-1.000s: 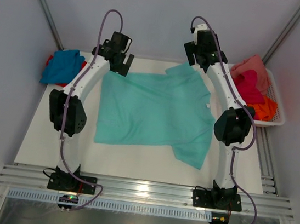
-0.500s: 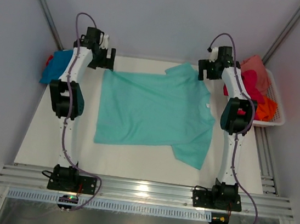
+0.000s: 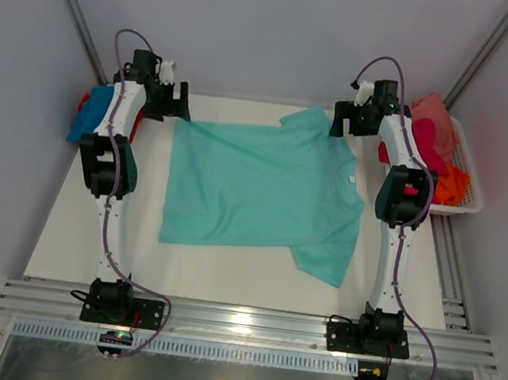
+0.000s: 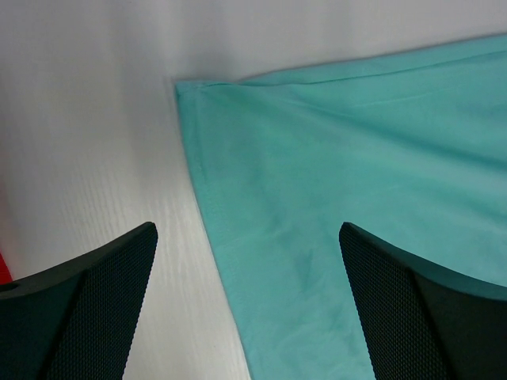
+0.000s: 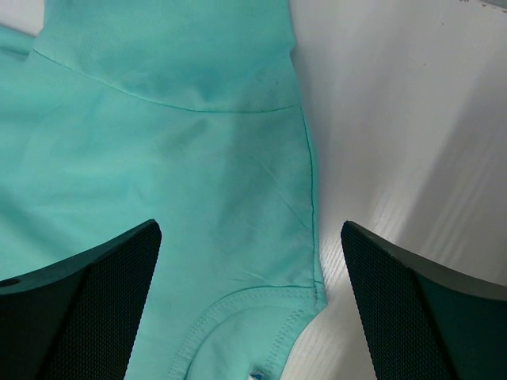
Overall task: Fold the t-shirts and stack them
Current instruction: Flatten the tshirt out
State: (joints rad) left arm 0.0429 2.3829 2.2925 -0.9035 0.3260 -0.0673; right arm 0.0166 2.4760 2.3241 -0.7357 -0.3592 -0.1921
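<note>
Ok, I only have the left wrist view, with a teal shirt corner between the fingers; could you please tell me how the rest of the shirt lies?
Observer: The teal shirt is spread flat and sideways on the table, with its collar toward the right arm.
Operator: Thank you. Where is the right gripper?
Observer: The right gripper hangs open above the shirt's far shoulder, by the collar, holding nothing.
Operator: Are there any other shirts around?
Observer: A blue shirt lies at the far left corner, and a white basket on the right holds a pile of shirts in pink, magenta and orange.
</note>
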